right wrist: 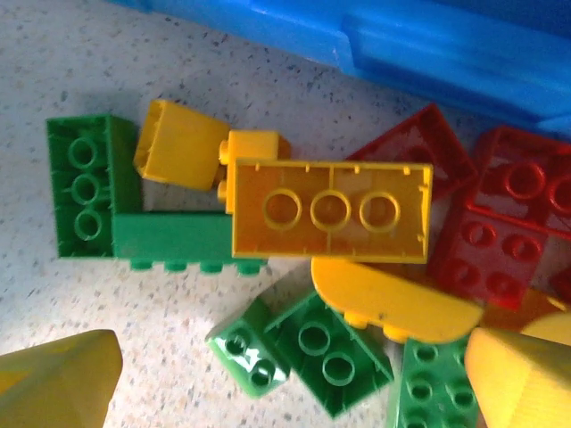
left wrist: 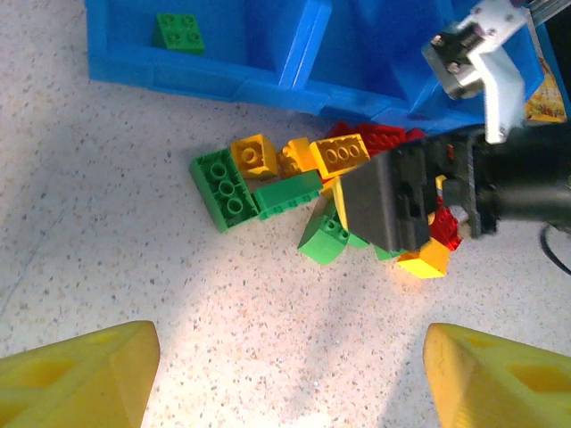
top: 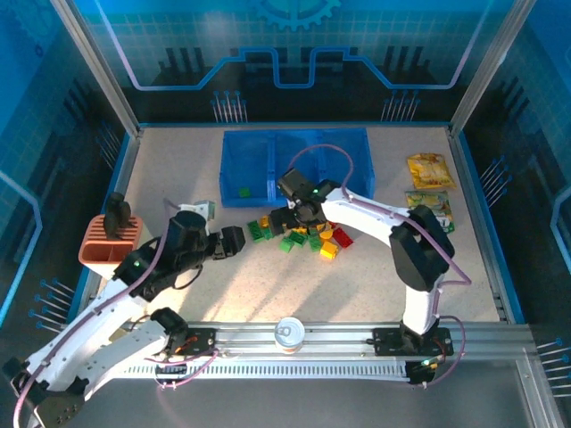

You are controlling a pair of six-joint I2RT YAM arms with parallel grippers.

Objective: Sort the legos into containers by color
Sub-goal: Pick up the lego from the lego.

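Small plastic legos (top: 303, 234) (red, yellow, green) lie piled beside the translucent blue tray (top: 294, 134), with one green brick (top: 244, 191) inside its left compartment; the left gripper (left wrist: 285, 374) and right gripper (right wrist: 285, 383) stand apart.

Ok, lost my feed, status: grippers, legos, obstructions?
Left gripper open, empty, short of the legos. Right gripper open, low over them. One green brick in tray, rest loose. Right gripper may crowd left's reach.

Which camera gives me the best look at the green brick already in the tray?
The left wrist view: the green brick is large there, four studs up, flat in the tray's left compartment. The top view shows it as a small green speck in that compartment.
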